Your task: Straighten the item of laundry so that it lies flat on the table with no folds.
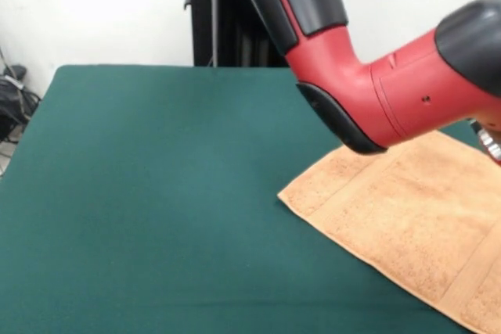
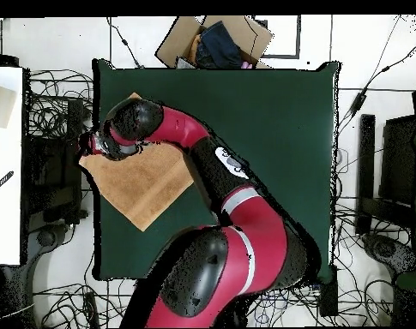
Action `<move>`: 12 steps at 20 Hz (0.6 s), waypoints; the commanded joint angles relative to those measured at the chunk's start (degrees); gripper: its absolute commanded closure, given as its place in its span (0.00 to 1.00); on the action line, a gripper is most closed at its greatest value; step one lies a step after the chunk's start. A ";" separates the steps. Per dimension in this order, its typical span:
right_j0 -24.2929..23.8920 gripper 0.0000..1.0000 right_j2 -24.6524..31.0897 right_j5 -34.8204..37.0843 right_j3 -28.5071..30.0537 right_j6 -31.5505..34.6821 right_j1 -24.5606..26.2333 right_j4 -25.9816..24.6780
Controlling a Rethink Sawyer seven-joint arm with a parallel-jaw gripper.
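The peach-orange towel (image 1: 415, 217) lies spread on the dark green table (image 1: 156, 177) at the right of the front view, turned diagonally, with a woven band along its right-hand hem. In the overhead view the towel (image 2: 142, 184) sits at the table's (image 2: 271, 120) left edge, and one corner reaches just past that edge. My red and black arm (image 1: 368, 91) hangs over the towel's far part and hides it. My gripper (image 2: 98, 144) is at the towel's left side by the table edge; only a metal bit of it (image 1: 491, 142) shows in the front view.
An open cardboard box (image 2: 215, 41) with dark things in it stands beyond the table's top edge in the overhead view. Cables lie on the floor all round. A white surface (image 2: 3, 163) is at the left. My arm's links (image 2: 232, 184) cross the table's middle.
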 commanded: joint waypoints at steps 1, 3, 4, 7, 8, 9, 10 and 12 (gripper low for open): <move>-1.78 0.00 -5.11 7.94 -4.23 -3.84 -0.50 -5.59; -2.14 0.00 -4.98 8.65 -4.99 -4.51 -0.12 -6.45; -2.32 0.00 -4.92 9.00 -5.37 -4.84 0.07 -6.88; -2.66 0.00 -4.80 10.18 -6.80 -5.97 0.64 -8.44; -2.90 0.00 -4.65 10.44 -7.11 -6.24 0.95 -8.87; -3.14 0.00 -4.50 10.71 -7.41 -6.52 1.26 -9.31; -3.37 0.00 -4.39 10.62 -7.53 -6.64 1.43 -9.79; -3.85 0.00 -4.05 10.99 -7.89 -6.92 1.98 -10.44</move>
